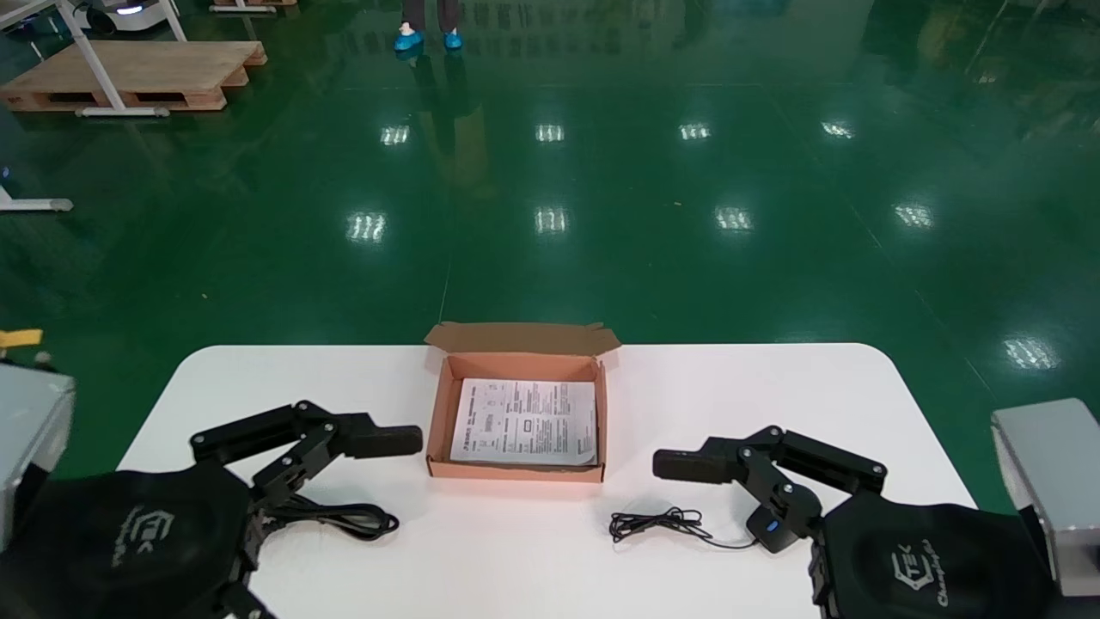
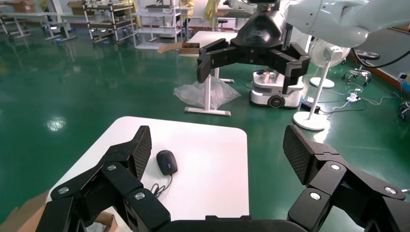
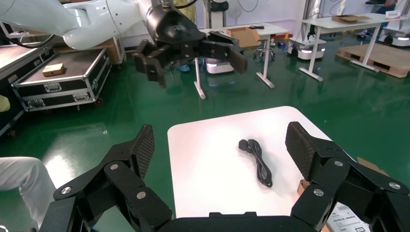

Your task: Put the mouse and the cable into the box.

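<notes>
L claw (image 2: 218, 150) over counter's (image 1: 773, 387) left side, fingers wide apart; black cable (image 1: 344, 518) coiled on counter just beside it. R claw (image 3: 221, 147) on right side, also spread; mouse (image 1: 771, 526) on counter close by, its thin cord (image 1: 657, 523) bunched nr box (image 1: 438, 421). Box open btwn the claws, printed sheet (image 1: 524, 421) inside.

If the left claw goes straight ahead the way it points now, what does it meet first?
Probably the right claw, which faces the left claw across the table. The mouse lies lower, off the line; depth is unclear.
</notes>
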Controlling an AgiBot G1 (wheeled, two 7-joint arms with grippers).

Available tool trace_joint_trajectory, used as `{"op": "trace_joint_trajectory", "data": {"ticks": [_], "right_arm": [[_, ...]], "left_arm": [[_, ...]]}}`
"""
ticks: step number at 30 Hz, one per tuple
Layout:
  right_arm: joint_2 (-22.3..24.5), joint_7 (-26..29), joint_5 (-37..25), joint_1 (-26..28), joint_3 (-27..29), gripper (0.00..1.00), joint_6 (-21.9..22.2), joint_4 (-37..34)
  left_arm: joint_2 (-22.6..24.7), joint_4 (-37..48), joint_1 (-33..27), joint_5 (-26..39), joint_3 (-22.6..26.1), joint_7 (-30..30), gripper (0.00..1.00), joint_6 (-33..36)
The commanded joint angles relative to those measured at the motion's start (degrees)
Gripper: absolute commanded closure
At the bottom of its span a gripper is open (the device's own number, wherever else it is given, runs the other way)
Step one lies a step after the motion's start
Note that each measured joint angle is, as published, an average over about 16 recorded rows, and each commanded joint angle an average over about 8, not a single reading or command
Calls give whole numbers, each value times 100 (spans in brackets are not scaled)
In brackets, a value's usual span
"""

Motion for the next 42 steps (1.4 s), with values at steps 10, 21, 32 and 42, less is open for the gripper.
{"op": "trace_joint_trajectory", "data": {"ticks": [10, 21, 32, 42], "right_arm": [[-565, 181, -2107, 735, -859, 0, 621, 42], [-991, 131, -3112, 1027, -1300, 0, 880, -34], [-899, 290, -2983, 845, -1296, 0, 845, 149], [-1066, 606, -3205, 1061, -1346, 0, 1030, 228]], "left_arm": [[371, 493, -1697, 3231, 1689, 346, 0, 228], [812, 1170, -2249, 3949, 2116, 593, 0, 6], [931, 1120, -2096, 4271, 2117, 867, 0, -553], [1756, 2329, -1870, 4983, 2287, 2399, 0, -1984]]}}
